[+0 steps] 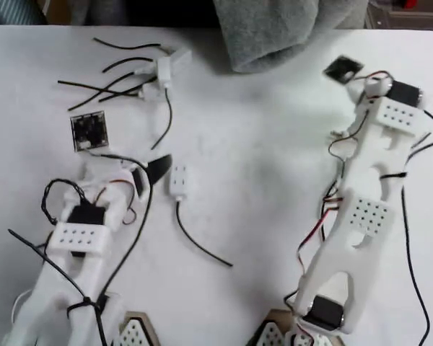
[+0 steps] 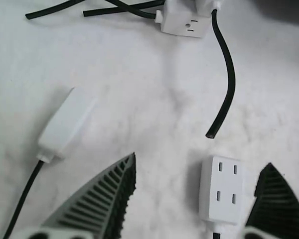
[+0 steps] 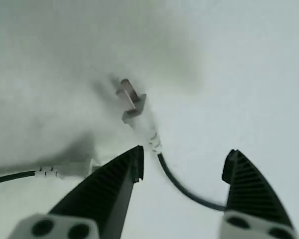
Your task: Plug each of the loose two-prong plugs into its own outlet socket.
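A white outlet socket [image 2: 220, 189] with two pairs of slots lies flat between the fingers of my open left gripper [image 2: 200, 162], close to one fingertip. From above, this socket [image 1: 178, 180] sits mid-table with its black cord trailing toward the front, and the left gripper [image 1: 159, 173] is just beside it. A second outlet [image 2: 187, 22] lies farther off among black cords. A white block [image 2: 65, 122] on a cord lies to one side. My right gripper [image 3: 184, 154] is open above a two-prong plug [image 3: 132, 102]. Another plug [image 3: 72, 168] lies by one finger.
A grey cloth [image 1: 274, 29] hangs over the table's back edge. A black square circuit board sits on the left arm. Loose black cords [image 1: 108, 86] spread around the far outlet cluster [image 1: 162, 72]. The right arm [image 1: 361, 216] stretches along the right side.
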Controlling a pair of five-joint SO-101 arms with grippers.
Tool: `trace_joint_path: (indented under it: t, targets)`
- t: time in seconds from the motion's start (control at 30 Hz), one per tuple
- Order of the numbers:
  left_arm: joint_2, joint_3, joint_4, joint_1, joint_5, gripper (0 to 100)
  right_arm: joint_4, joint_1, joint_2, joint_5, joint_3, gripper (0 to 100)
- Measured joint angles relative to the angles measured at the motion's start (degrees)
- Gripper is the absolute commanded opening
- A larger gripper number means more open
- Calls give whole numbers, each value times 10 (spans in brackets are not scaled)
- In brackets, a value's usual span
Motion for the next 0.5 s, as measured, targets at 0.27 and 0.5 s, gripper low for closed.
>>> trace_joint_path:
  t: [0.27,0.5]
  targets:
    - [0,0,-4,0,0,366,32,-18,113,105,-128,261]
    - [0,0,-4,0,0,365,28,-20,156,131,-137,168]
